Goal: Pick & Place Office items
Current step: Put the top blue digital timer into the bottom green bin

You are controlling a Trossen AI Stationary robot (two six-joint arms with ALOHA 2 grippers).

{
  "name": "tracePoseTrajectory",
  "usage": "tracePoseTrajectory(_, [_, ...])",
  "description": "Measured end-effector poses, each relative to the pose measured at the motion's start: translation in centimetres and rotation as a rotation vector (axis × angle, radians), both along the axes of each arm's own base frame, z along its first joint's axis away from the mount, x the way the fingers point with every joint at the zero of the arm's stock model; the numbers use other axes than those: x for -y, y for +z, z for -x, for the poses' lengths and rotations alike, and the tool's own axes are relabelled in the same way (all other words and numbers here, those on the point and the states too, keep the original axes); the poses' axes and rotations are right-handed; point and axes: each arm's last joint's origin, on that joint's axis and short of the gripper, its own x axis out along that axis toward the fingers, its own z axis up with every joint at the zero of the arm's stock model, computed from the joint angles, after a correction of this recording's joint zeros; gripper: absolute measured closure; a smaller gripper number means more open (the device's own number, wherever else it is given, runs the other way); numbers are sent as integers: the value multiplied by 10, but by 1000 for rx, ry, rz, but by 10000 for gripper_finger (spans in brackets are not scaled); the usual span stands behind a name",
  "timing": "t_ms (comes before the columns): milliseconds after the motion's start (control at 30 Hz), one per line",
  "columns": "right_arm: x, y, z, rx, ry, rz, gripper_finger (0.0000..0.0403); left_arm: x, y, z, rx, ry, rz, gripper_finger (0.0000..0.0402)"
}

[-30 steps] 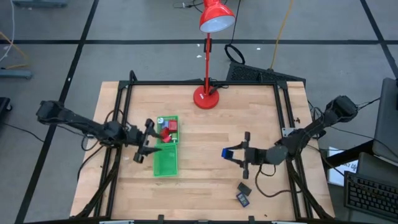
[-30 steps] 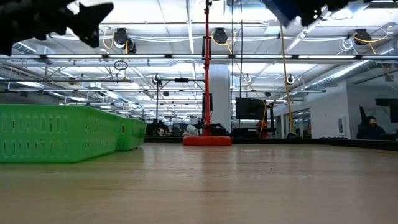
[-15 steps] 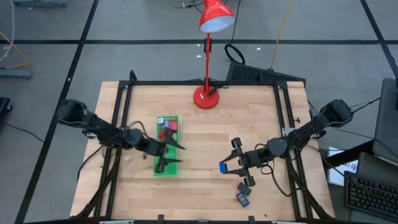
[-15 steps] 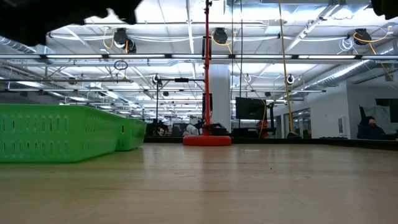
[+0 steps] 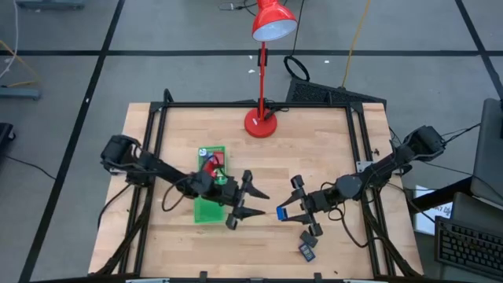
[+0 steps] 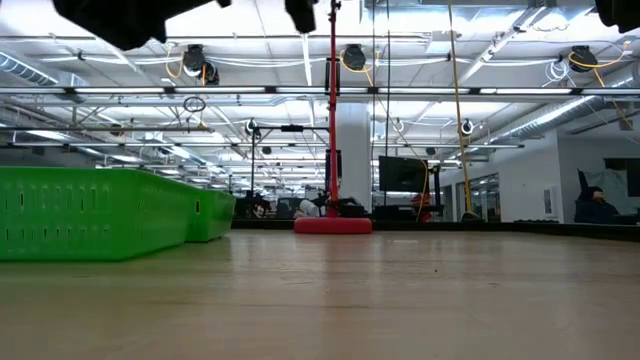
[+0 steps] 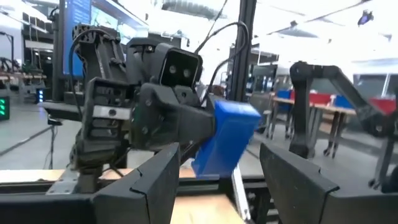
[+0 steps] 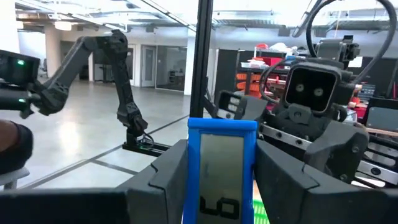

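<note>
My right gripper hangs above the table's middle right, shut on a blue rectangular office item with a grey face. My left gripper reaches past the green tray and faces it, open, its fingers a little short of the blue item. Red pieces lie in the tray's far compartment. Two dark rectangles lie flat on the table near the front edge. My right gripper pinches the blue item by its two long side edges between its two fingers. The fingers come nearly level from the table's right. The item stands upright in the hold, grey face toward the wrist, lifted clear of the table.
A tall red desk lamp stands on its round base at the table's far middle. A black frame runs round the table. Bare wood lies between the tray and the lamp and along the front left.
My left gripper has swept from the tray's left side across the tray toward the table's right, up to my right gripper, staying open. My right gripper has tipped its fingers up toward level with the blue item, hardly shifting place.
</note>
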Motion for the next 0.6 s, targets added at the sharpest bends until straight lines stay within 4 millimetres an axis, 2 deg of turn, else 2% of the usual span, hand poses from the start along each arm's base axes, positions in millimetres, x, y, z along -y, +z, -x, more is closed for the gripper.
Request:
tracePoseTrajectory(100, [0, 0, 0, 1, -1, 1, 253, 2, 4, -8, 11, -3, 19, 176])
tracePoseTrajectory(333, [0, 0, 0, 6, -6, 14, 258, 1, 5, -9, 24, 28, -4, 176])
tracePoseTrajectory(467, [1, 2, 0, 26, -13, 18, 253, 0, -2, -11, -30, 104, -91, 176])
tracePoseTrajectory(600, [3, 2, 0, 28, -85, 43, 258, 0, -5, -12, -61, 126, -101, 176])
